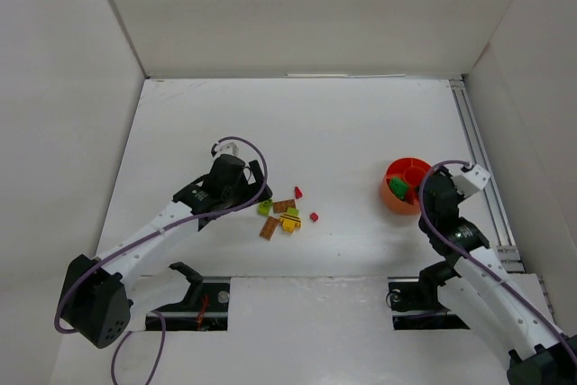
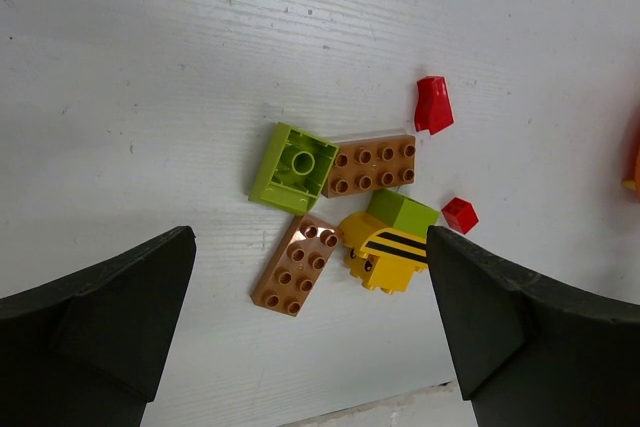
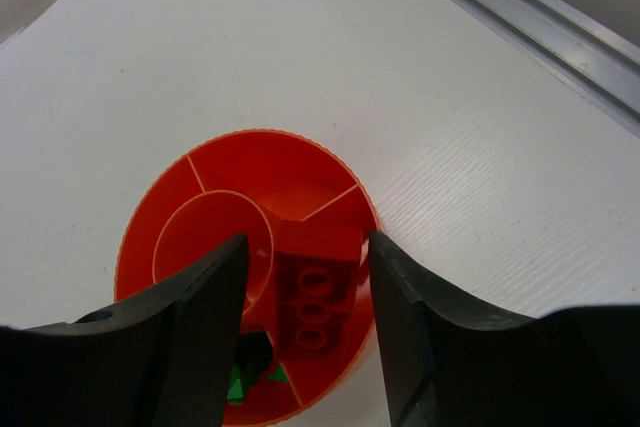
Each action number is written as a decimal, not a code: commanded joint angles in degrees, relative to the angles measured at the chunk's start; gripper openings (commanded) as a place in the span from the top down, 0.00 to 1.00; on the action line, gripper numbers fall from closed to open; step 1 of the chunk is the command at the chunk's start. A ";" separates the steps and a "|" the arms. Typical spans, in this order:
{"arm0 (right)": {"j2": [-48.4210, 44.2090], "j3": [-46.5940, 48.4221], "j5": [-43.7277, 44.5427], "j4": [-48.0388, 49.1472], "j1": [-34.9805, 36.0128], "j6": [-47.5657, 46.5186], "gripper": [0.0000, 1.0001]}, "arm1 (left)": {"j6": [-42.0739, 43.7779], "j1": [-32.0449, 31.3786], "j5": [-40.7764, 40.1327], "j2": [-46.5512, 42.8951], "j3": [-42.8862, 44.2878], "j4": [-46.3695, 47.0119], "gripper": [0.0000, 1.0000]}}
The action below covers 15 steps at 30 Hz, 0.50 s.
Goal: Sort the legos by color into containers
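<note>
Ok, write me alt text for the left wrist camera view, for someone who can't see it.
A loose cluster of legos lies on the white table, framed by the wide-open black fingers of the left gripper. It holds a lime brick, two orange-brown plates, a lime-topped yellow piece with black stripes, and two small red pieces to the right.

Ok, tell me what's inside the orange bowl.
A red brick sits in one compartment of the orange bowl; green pieces lie in the next. The round middle cup looks empty. The right gripper covers the near part.
</note>
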 commanded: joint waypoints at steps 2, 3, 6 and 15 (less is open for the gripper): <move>-0.33 0.06 -0.44 2.70 -0.27 -0.48 0.41 | 0.71 0.30 -0.44 -0.50 2.33 -0.26 0.00; -0.33 0.06 -0.44 2.70 -0.27 -0.48 0.40 | 0.71 0.30 -0.44 -0.50 2.33 -0.26 0.00; 0.28 0.06 -0.44 2.17 -0.27 -0.48 0.35 | 0.71 0.30 -0.44 -0.50 2.33 -0.79 0.00; 3.26 5.75 -16.65 12.25 -0.27 -23.70 0.29 | 0.71 0.83 1.66 -0.50 2.33 0.61 0.00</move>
